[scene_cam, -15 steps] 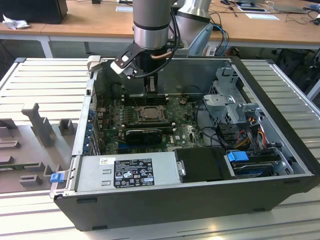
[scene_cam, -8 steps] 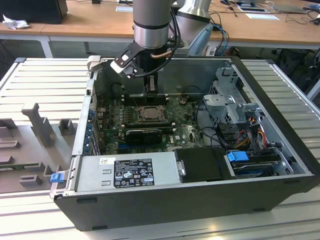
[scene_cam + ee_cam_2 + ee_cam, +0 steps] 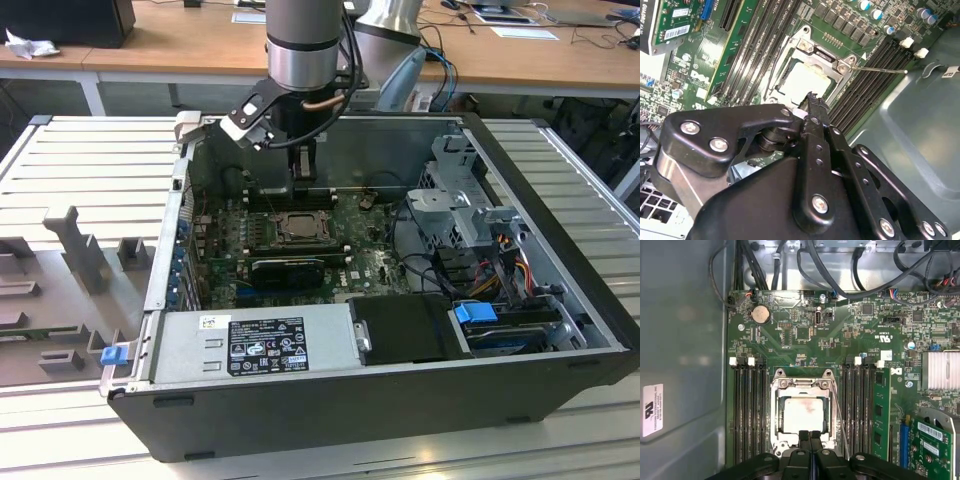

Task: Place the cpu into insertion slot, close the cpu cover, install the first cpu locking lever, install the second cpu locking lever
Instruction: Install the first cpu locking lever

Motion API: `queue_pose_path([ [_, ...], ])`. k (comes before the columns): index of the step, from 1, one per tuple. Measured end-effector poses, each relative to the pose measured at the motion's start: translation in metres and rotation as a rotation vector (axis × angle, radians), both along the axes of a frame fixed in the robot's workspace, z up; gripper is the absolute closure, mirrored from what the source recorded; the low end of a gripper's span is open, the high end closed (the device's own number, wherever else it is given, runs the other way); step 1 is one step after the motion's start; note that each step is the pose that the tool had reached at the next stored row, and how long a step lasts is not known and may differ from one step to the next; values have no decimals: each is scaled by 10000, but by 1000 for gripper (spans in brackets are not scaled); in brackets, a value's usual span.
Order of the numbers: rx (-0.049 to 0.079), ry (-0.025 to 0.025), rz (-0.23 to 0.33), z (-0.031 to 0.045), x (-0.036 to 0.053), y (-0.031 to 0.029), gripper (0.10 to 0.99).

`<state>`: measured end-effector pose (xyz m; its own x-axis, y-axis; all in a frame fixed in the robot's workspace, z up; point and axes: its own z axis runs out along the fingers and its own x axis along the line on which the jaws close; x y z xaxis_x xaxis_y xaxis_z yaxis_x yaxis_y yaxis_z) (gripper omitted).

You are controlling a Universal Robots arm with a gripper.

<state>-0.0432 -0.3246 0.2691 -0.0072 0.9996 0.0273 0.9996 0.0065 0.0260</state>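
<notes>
The cpu [image 3: 802, 415], a pale silver square, lies in the insertion slot [image 3: 776, 412] on the green board, also seen as the cpu [image 3: 802, 82] in the second wrist view. The cpu cover [image 3: 801, 385], a silver frame, lies flat around it with the chip showing through its window. A thin metal locking lever [image 3: 841, 420] runs along one side of the socket; in the second wrist view the lever [image 3: 880, 70] sticks out over the memory slots. My gripper [image 3: 810, 436] hangs over the socket's edge, fingers shut together with nothing between them. In the exterior view the gripper [image 3: 305, 172] is just behind the slot [image 3: 297, 227].
Long black memory slots [image 3: 747, 410] flank the socket on both sides. A green card [image 3: 935, 445] and a finned heatsink [image 3: 940, 370] stand to one side. Cables [image 3: 830, 280] cross beyond the board. The case wall [image 3: 680, 355], power supply [image 3: 255, 340] and drive cage [image 3: 465, 205] enclose the board.
</notes>
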Motion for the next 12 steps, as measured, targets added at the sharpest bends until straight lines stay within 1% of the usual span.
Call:
queue_pose_path([
  [3,-1,0,0,62,0,0,980],
  [4,-1,0,0,71,0,0,980],
  [6,-43,-1,83,73,0,0,980],
  [7,-44,-1,267,73,0,0,980],
  [11,-45,-3,1389,71,0,1,980],
  [12,-42,-5,1508,69,0,3,980],
])
